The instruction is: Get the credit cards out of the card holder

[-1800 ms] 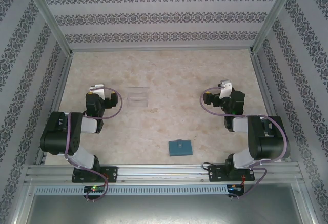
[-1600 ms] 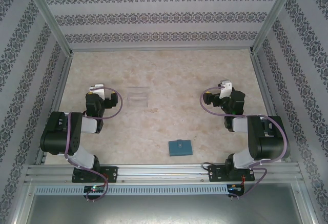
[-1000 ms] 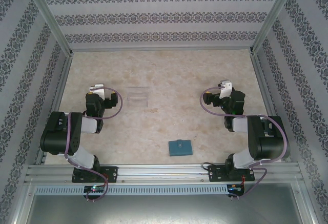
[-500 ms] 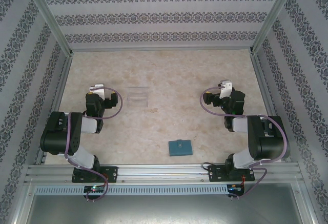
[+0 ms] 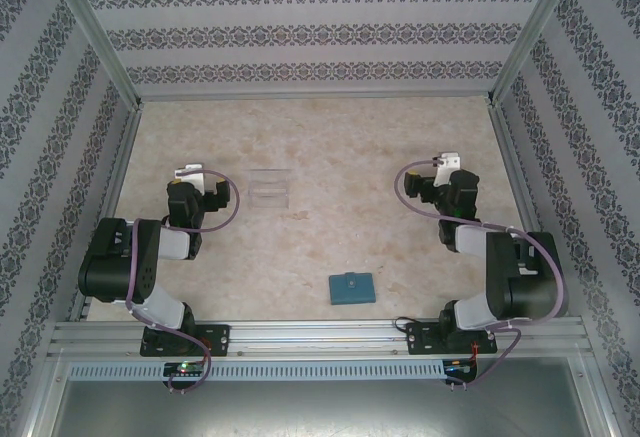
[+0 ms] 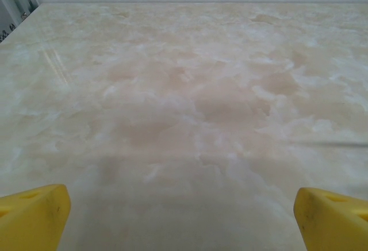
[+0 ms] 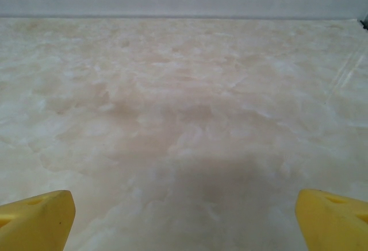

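- The table (image 5: 330, 137) is a pale marbled top. Patterned panels (image 5: 300, 32) close it in on the left, right and far sides, and a metal rail (image 5: 320, 337) runs along the near edge.
- A clear tray (image 5: 270, 188) stands left of centre, just right of the left arm's (image 5: 115, 262) wrist and apart from it.
- The tray is well apart from the card holder (image 5: 351, 287), farther off and to its left.
- The card holder is teal and lies flat on the table close to the near rail. It sits between the two arm bases, a little right of centre and closer to the right arm (image 5: 515, 277).
- Both arms are folded back with their wrists pointing toward the far wall. The card holder lies nearer than both wrists, on the side the fingers point away from, and well apart from each.
- The left gripper (image 6: 183, 222) hangs low over the table at the left. Its yellow fingers (image 6: 31, 216) stand wide apart and grip nothing, with marble between them.
- The right gripper (image 7: 184, 222) hangs low at the right and faces the far wall. Its yellow fingers (image 7: 330, 219) are likewise spread wide, with nothing between them but tabletop.
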`<action>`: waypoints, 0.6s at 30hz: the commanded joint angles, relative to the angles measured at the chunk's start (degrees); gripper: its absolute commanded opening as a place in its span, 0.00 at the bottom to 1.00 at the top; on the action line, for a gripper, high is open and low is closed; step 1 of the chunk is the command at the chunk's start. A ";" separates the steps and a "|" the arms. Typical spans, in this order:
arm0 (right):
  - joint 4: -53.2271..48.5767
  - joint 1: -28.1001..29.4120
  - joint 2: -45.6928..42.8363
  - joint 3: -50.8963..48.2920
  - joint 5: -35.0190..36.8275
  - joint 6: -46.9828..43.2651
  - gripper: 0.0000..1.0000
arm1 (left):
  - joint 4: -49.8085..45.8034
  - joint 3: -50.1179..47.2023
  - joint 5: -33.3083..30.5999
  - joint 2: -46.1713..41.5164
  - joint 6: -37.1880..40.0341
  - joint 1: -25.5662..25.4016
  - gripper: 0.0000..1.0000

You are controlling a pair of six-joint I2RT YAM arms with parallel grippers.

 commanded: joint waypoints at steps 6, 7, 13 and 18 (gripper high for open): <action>-22.92 3.32 -4.19 10.64 4.83 1.32 0.98 | -21.73 10.02 -8.22 -6.79 1.45 -4.04 1.00; -26.14 3.85 -4.55 12.23 4.88 1.88 0.98 | -24.34 11.36 -9.28 -7.09 1.45 -4.79 1.00; -42.34 7.73 -4.28 21.61 4.55 7.80 0.92 | -41.15 20.48 -10.90 -8.48 -3.97 -8.53 1.00; -49.46 12.70 -3.75 26.16 4.38 12.61 0.86 | -59.31 31.88 -8.97 -5.84 -10.08 -11.45 1.00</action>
